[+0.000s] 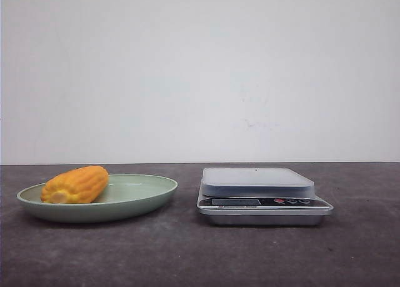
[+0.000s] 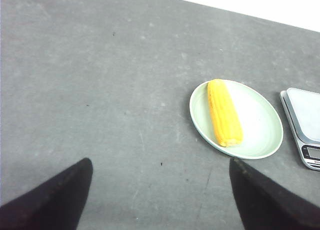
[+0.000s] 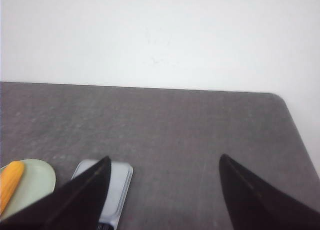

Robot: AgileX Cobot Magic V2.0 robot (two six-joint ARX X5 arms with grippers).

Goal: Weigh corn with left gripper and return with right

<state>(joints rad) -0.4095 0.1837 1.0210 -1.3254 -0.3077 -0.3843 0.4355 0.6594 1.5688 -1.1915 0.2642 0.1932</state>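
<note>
Both pairs of fingers, left [image 2: 160, 200] and right [image 3: 162, 195], gape empty, well apart from the corn [image 1: 75, 184] on its plate [image 1: 134, 196].

On my left wrist feed, all I've got of the left gripper [image 2: 160, 200] is two black fingers [image 2: 50, 200], matte, wedge-shaped, each narrowing to a blunt tip. Right wrist feed, same story: the right gripper [image 3: 162, 197] shows two dark fingers [image 3: 260, 200], flat-faced and tapering, edges a little soft in the picture. I can't make out any cables, screws or markings on either. The front camera gives me no part of the arms.
</note>
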